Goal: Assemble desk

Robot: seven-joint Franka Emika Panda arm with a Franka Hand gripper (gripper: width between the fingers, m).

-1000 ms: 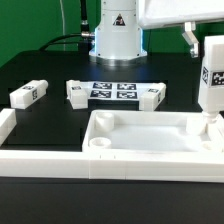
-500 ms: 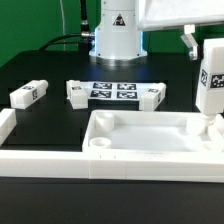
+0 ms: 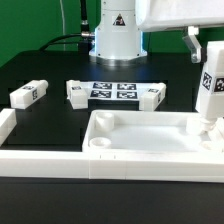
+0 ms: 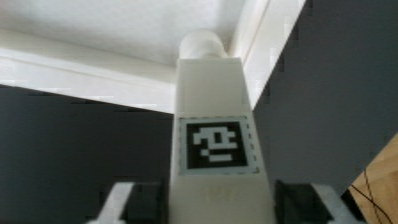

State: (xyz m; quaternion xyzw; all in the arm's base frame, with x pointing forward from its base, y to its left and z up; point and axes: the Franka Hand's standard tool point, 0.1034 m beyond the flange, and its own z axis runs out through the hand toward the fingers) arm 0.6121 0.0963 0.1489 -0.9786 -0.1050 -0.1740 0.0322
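A white square leg (image 3: pixel 211 85) bearing a black-and-white tag is pinched between the two fingers of the claw (image 4: pixel 210 205). It is held close to upright at the exterior view's right. Its rounded lower end is set at the near corner of the desk tray (image 3: pixel 140 116) on that side; whether it is seated in a socket there cannot be told.

The tray, white with a raised rim, is laid on the black tabletop (image 3: pixel 50 70). A round socket (image 3: pixel 100 144) is seen in its near corner at the exterior view's left.

Behind the tray, the marker board (image 3: pixel 113 91) is flanked by a loose leg (image 3: pixel 78 92) and another loose leg (image 3: pixel 150 97), each just beside one end. A third loose leg (image 3: pixel 30 94) is laid well apart, further to the exterior view's left. A white rail (image 3: pixel 40 163) is placed along the tray's front.
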